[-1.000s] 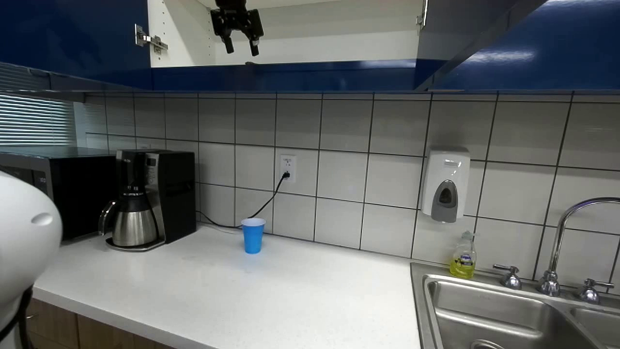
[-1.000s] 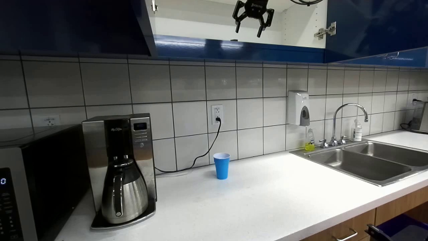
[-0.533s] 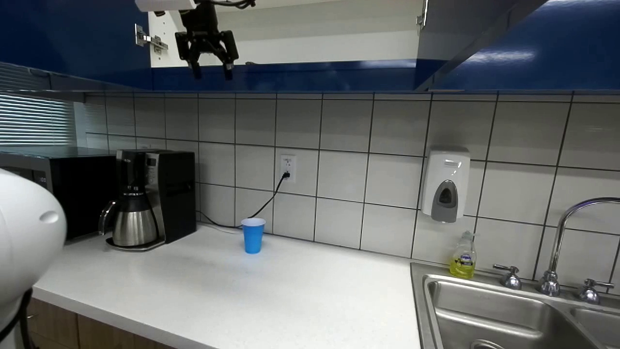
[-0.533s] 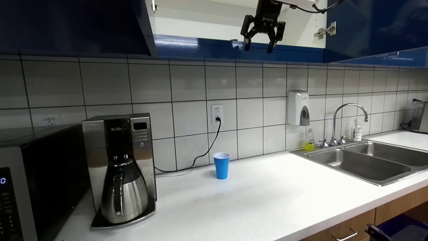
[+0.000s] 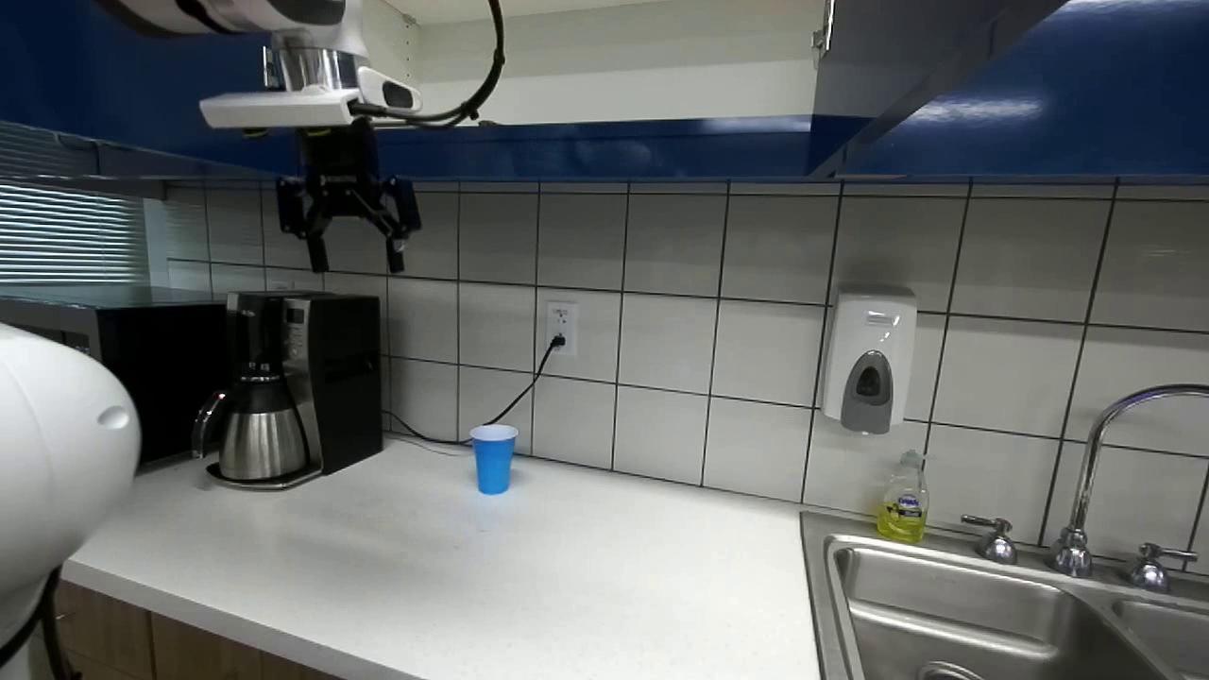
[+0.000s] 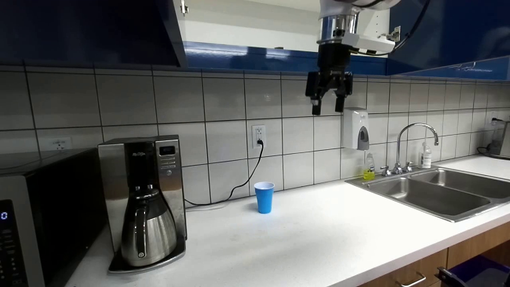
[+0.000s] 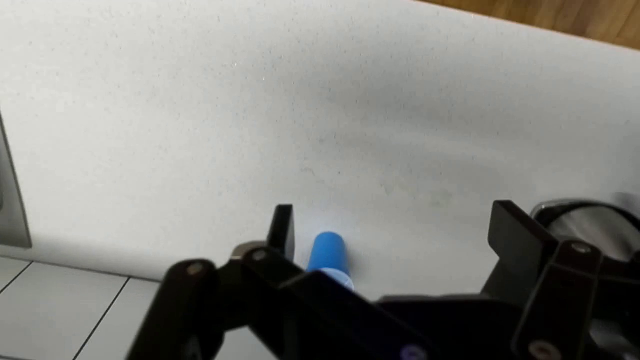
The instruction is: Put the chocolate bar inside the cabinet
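down from the cabinet [image 6: 239,24] comes the gripper [image 5: 357,260]: a moment ago its jaws showed against the blue lip [image 6: 247,57], and now they hang below it, well above the counter [image 5: 567,586]. they stand wide apart with nothing between them. just over that lip, in an exterior view, i can make out a tiny dark shape, mostly hidden, which i take for the chocolate bar [image 6: 279,48], in the cabinet. so i'd judge the placing done; perhaps only drawing fully clear is left.

Blue cup [image 6: 264,199] on white counter [image 6: 310,235], coffee maker [image 5: 331,387], steel sink [image 6: 432,195]
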